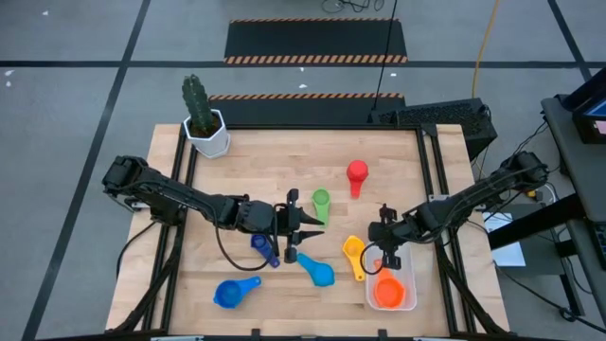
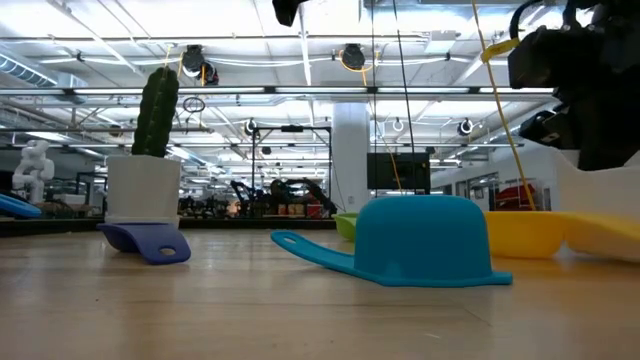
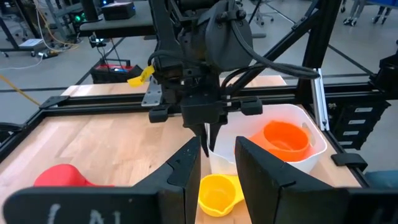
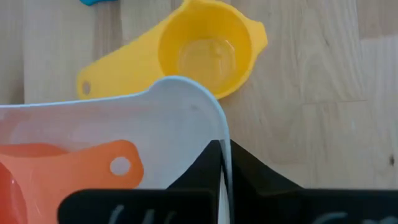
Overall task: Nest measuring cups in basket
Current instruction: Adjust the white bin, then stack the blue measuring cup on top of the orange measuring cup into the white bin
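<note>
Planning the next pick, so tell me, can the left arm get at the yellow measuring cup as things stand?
Probably yes: the left pincer is open and faces the yellow measuring cup across bare wood, though the right pincer, shut on the basket rim, crowds it.

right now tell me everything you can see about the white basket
The basket is a small, shallow white tray of thin, slightly see-through plastic with rounded corners and an upright wall. It sits flat on the table at the near right corner. An orange cup lies inside it, handle toward one corner. The right claw is shut on the basket's wall near a corner, pinching the rim. A yellow cup lies just outside that corner; whether it touches is unclear.
</note>
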You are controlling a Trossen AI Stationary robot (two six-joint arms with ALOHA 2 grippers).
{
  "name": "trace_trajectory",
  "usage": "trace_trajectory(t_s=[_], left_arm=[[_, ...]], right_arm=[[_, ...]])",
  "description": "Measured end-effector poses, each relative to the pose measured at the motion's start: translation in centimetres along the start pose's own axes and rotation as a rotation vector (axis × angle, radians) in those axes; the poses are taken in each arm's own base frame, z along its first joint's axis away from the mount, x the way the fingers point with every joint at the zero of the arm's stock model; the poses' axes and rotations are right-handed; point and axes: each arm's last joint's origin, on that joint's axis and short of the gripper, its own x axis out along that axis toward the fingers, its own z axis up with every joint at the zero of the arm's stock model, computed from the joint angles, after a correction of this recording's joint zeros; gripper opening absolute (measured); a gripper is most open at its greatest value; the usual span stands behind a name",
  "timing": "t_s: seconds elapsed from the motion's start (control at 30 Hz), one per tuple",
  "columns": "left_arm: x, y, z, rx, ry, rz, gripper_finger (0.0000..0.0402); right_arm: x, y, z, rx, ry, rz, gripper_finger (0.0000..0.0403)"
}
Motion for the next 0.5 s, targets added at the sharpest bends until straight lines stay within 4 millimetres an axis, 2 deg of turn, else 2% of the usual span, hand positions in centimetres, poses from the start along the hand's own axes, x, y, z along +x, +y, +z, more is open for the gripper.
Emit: trace_trajectory(t_s=[0.17, 0.5], left_arm=[[0.00, 0.00, 0.00, -0.001, 0.000, 0.000, 0.0104], [0.00, 0.00, 0.00, 0.000, 0.000, 0.000, 0.0104]], right_arm=[[-0.01, -0.01, 0.01, -0.004, -0.002, -0.003, 0.0033], [-0.83, 0.01, 0.26, 0.034, -0.044, -0.007, 0.0157]])
